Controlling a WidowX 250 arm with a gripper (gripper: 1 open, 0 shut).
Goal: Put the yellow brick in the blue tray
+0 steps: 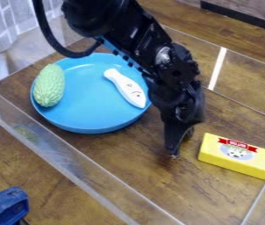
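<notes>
While the black arm leans in from the top of the scene, its gripper (175, 151) points steeply down at the wooden table (111, 176), the tip at or just above the boards (I cannot tell which from here). Its jaws are apart and have hold of nothing.

Just to the right of that tip, apart from it, the yellow brick (236, 155) lies flat on the table, its white-and-red label facing up. It sits outside the blue tray (90, 104), which rests on the table to the left of the gripper, the arm crossing over the tray's right edge.

Inside the tray, a green oval object with a bumpy skin (48, 84) lies near the left rim, and a white handle-shaped item with small dark marks (126, 87) lies slanted toward the right side. A clear plastic wall (65, 158) runs along the near edge of the table, and something blue (3, 207) shows in the bottom-left corner.
</notes>
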